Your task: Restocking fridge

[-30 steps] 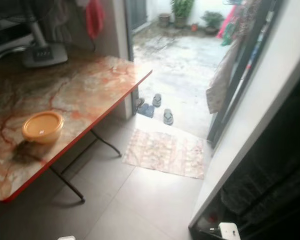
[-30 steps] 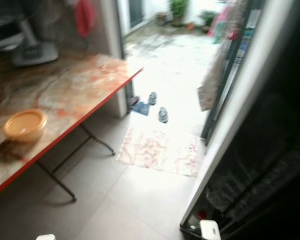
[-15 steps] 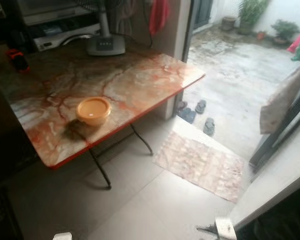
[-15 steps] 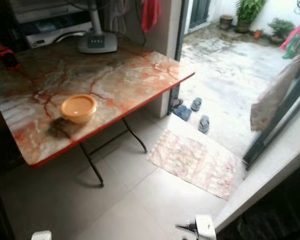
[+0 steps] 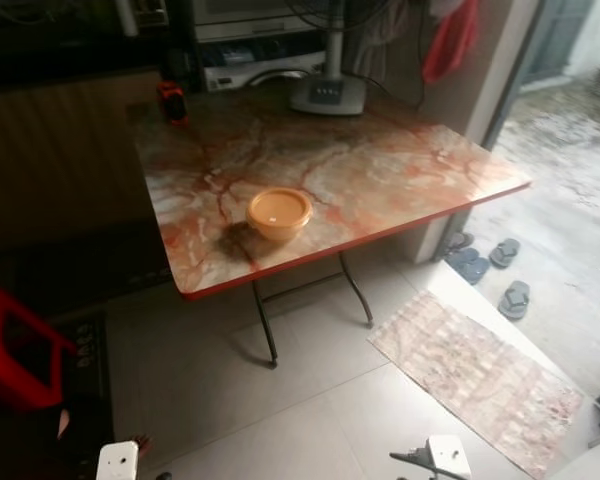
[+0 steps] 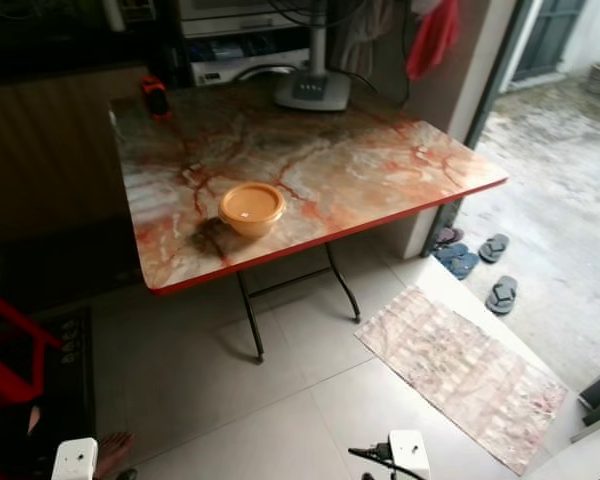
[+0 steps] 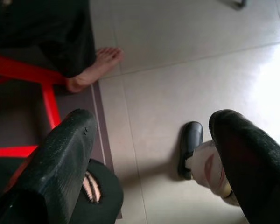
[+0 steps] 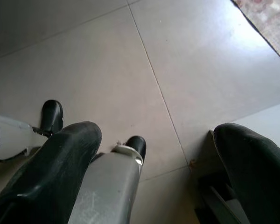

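So the robot's facing the marbled table [image 5: 380, 180] where the orange bowl [image 5: 279, 211] is sitting; left gripper [image 7: 149, 154] and right gripper [image 8: 154, 158] are hanging wide apart, carrying nothing, probably needing to step closer and reach

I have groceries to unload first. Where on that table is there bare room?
Most of the marble table is bare: the wide stretch between the orange bowl and the doorway-side edge. The back edge is crowded by the fan base and a small red object.
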Controlling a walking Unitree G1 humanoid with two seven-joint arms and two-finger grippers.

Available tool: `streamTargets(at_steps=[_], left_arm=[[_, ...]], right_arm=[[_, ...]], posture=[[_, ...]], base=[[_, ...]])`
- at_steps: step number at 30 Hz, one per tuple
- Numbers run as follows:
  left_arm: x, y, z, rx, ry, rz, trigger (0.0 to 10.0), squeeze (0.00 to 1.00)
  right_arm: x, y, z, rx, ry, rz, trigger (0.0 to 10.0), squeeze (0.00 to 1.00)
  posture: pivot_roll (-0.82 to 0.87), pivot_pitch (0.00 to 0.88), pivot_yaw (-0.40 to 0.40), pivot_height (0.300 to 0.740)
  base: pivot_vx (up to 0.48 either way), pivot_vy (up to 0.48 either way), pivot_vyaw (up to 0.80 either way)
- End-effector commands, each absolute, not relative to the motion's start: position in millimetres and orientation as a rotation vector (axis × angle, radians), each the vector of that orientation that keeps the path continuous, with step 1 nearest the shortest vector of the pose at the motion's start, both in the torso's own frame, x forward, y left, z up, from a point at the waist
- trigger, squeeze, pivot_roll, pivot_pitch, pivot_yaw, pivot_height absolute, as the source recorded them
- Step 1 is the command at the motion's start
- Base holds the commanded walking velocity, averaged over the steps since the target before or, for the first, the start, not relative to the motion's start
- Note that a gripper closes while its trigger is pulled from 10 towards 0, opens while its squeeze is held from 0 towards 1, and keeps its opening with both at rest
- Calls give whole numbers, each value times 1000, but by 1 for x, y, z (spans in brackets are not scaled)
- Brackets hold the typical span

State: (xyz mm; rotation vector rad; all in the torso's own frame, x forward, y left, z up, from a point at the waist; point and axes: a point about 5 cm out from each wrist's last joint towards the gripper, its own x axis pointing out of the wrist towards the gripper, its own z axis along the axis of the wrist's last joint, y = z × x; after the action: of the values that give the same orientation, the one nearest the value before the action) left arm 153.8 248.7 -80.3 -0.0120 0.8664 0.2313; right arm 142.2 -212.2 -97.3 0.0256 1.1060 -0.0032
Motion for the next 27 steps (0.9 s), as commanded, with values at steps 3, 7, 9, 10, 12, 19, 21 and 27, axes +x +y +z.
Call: streamTargets(at_steps=[3,7,9,10,12,19,21,27], left_arm=[[162,251,-76,-13,819,263,10000,0],[164,249,-75,-10,818,262,10000,0],[167,247,-74,2,808,259,10000,0],[168,246,-74,9,801,260,10000,0],[169,246,-73,14,797,260,10000,0],[197,250,-51,109,602,260,10000,0],[200,250,-48,129,577,254,10000,0],[244,247,20,284,111,271,10000,0]], right_arm=[[145,-209,-97,34,1097,3,10000,0],[146,-209,-96,10,1088,12,10000,0],[146,-208,-96,12,1086,19,10000,0],[145,-208,-97,25,1087,14,10000,0],[145,-208,-97,34,1087,10,10000,0],[143,-209,-97,40,1090,14,10000,0],[143,-209,-97,41,1090,14,10000,0],[144,-210,-97,35,1091,22,10000,0]], posture=[[69,0,-8,740],[67,0,-8,740],[63,0,-4,740],[63,0,-4,740],[64,0,-4,740],[70,0,-7,740],[70,0,-7,740],[80,0,-13,740]], base=[[0,0,0],[0,0,200],[0,0,800],[0,0,800],[0,0,0],[0,0,0],[0,0,0],[0,0,0]])
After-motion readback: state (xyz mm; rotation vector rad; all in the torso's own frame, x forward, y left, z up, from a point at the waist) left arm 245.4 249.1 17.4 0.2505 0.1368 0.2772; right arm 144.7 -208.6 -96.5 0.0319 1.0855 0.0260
